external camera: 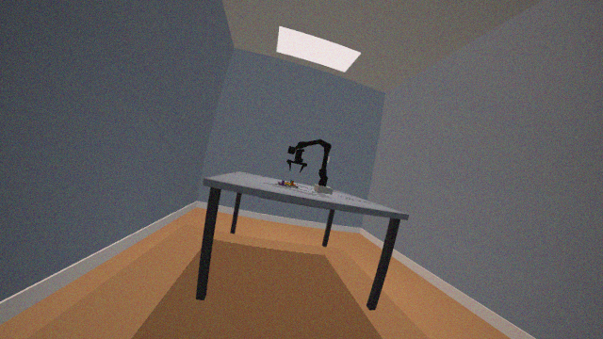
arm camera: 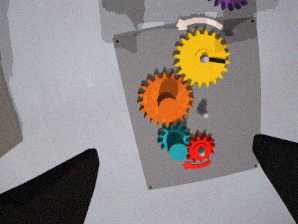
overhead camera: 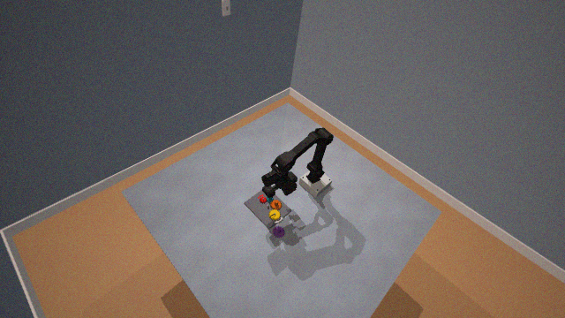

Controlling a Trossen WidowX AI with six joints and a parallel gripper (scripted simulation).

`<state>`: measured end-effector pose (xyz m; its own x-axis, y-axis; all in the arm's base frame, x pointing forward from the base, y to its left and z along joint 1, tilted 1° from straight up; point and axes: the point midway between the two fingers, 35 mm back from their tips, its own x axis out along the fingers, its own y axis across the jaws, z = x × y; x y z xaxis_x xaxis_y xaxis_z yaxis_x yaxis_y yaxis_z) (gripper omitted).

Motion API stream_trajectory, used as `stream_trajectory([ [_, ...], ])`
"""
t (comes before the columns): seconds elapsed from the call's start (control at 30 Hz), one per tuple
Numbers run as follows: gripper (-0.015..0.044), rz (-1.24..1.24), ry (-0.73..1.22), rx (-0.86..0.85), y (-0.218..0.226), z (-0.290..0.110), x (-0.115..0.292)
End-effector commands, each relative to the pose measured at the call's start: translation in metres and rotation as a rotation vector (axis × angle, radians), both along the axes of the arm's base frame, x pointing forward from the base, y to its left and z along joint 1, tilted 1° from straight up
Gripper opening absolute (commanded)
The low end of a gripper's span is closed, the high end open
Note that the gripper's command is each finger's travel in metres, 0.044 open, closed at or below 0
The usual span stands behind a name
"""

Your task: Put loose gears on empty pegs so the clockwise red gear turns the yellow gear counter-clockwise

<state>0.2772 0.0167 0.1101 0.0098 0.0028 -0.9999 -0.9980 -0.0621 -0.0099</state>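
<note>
On the grey board (overhead camera: 253,205) (arm camera: 235,100), the red gear (overhead camera: 263,200) (arm camera: 194,150) sits beside a small teal gear (overhead camera: 270,200) (arm camera: 164,140) with a knob. The teal gear adjoins the larger orange gear (overhead camera: 276,205) (arm camera: 150,102), whose teeth reach the yellow gear (overhead camera: 274,215) (arm camera: 192,67) with the black stripe. The teal and orange gears appear flat in the wrist view; exact seating is too small to confirm. One empty peg (arm camera: 205,115) stands between the yellow and red gears. My gripper (external camera: 296,169) (arm camera: 176,146) is wide open and empty, raised above the board.
A loose purple gear (overhead camera: 278,231) (arm camera: 231,4) stands on the table just beyond the yellow gear's end of the board. The white arrow (arm camera: 200,23) lies beside the yellow gear, the red arrow (arm camera: 197,164) beside the red one. The arm's pale base (overhead camera: 315,183) stands to one side.
</note>
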Motion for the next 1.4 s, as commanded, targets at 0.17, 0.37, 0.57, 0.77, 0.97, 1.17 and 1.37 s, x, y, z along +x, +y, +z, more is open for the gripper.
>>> stream_trajectory([
  [0.17, 0.044, 0.003, 0.0, 0.0, 0.0, 0.001, 0.0],
  [0.37, 0.044, 0.003, 0.0, 0.0, 0.0, 0.001, 0.0],
  [0.57, 0.044, 0.003, 0.0, 0.0, 0.0, 0.001, 0.0],
  [0.77, 0.044, 0.003, 0.0, 0.0, 0.0, 0.001, 0.0],
  [0.97, 0.044, 0.003, 0.0, 0.0, 0.0, 0.001, 0.0],
  [1.17, 0.044, 0.003, -0.001, 0.003, 0.034, 0.006, 0.001],
  [1.37, 0.044, 0.003, -0.001, 0.011, 0.118, 0.02, -0.015],
])
